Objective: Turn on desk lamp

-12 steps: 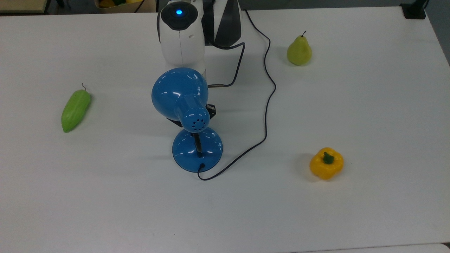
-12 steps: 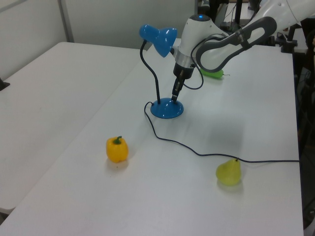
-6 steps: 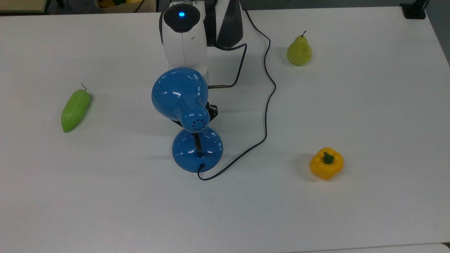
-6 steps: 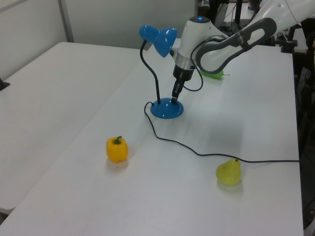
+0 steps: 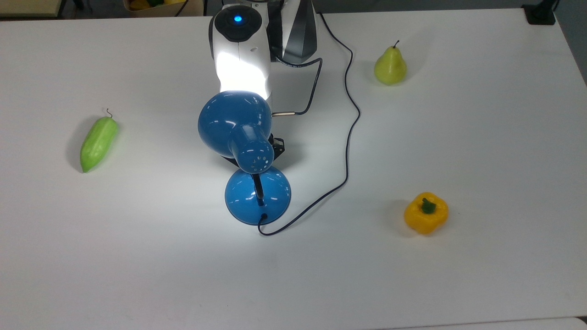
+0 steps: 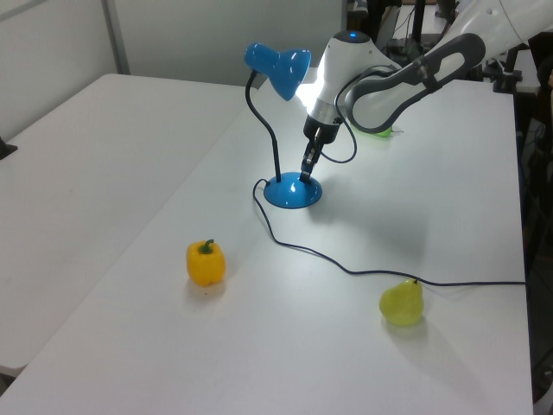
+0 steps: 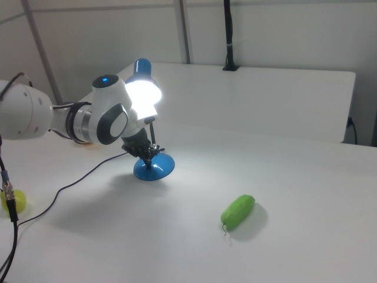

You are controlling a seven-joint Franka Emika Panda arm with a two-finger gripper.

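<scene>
The desk lamp (image 5: pixel 234 121) stands mid-table, a glossy blue dome shade over a round blue base (image 5: pixel 257 195), and it is lit: bright light falls on the white arm and the table below. Its thin black cord (image 5: pixel 348 114) loops away toward the top view's upper edge. In the left view my gripper (image 6: pixel 305 173) points down with its fingers drawn together into one narrow tip that touches the top of the base (image 6: pixel 292 192). The right view has the gripper (image 7: pixel 150 155) at the base (image 7: pixel 154 168) under the glowing shade (image 7: pixel 144 88).
A long green vegetable (image 5: pixel 98 143) lies at the top view's left. A green pear (image 5: pixel 390 66) stands at the top view's upper right and a yellow bell pepper (image 5: pixel 425 213) at its lower right. The cord crosses the table between lamp and pear.
The lamp has gone from dark to lit, and light now floods the arm's wrist and the table near the base. The gripper stays at the base.
</scene>
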